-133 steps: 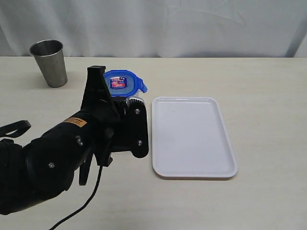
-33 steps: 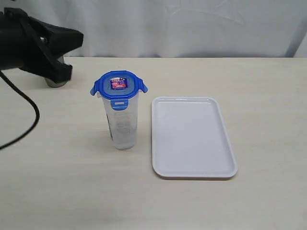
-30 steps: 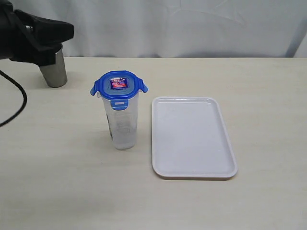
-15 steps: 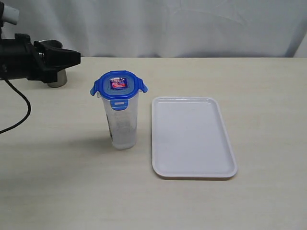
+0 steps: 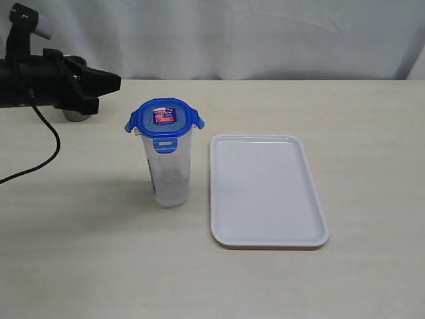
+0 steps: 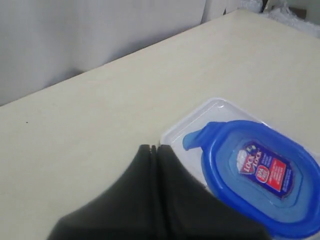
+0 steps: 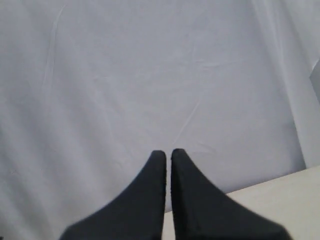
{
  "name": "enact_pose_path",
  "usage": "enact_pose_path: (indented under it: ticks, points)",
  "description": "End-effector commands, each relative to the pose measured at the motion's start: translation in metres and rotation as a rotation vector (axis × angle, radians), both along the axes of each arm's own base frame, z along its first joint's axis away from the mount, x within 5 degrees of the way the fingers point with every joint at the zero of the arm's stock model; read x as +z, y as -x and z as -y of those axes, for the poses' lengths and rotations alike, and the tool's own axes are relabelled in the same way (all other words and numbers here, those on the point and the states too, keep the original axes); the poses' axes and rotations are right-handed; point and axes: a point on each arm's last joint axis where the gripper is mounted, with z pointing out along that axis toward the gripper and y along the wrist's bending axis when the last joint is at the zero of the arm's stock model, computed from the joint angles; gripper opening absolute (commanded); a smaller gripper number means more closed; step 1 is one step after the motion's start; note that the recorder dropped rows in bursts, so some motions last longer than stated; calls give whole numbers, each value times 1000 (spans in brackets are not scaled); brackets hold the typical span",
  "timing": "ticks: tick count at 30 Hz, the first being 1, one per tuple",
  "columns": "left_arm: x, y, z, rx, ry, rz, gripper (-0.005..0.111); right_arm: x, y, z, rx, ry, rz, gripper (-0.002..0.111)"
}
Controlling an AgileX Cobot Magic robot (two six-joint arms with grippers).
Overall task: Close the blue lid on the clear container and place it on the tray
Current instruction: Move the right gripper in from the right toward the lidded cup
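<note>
My left claw (image 5: 114,82), tips together, hangs just left of the clear container (image 5: 169,174) (blue lid (image 5: 164,118) on top, tray (image 5: 265,193) just right); right claw (image 7: 168,153) together too.

Lid (image 5: 165,126): blue, with a red-and-blue sticker (image 6: 264,169). Container (image 5: 170,178): clear. Tray (image 5: 265,193): plain white. Table (image 5: 372,133): pale beige. Curtain (image 5: 265,40): light grey. Left gripper (image 6: 151,148) and right gripper (image 7: 168,152): black.

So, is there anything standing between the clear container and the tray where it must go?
Nothing visible does. The clear container, with the blue lid on top, stands upright beside the tray; only a strip of table separates them.
</note>
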Motion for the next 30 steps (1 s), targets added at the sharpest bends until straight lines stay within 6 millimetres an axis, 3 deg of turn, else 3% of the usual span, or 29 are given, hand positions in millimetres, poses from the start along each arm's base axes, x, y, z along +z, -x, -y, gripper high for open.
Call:
enact_pose_path:
  ticks: [1,5,7,12,17,20,23,30]
  points:
    - [-1,-6,7,8,-36,20,0,0,-5,0,21,-71,-39,4]
    - [-1,-8,6,23,-37,12,0,35,-30,-6,64,-62,-267,4]
    - [-1,-5,8,-17,-42,10,0,41,-50,-16,149,-23,-420,4]
    - [-11,-4,-5,-20,-20,24,0,31,-81,-83,543,258,-538,4]
    - [-29,-13,-17,-77,77,-16,0,34,-104,-131,688,360,-595,4]
    - [-42,-20,-23,-70,80,-46,0,31,-114,-150,722,391,-630,4]
    - [-43,-24,-20,-124,119,-36,0,26,-117,-162,755,430,-646,4]
    - [-47,-21,-17,-198,116,-44,0,12,-124,-171,754,450,-686,4]
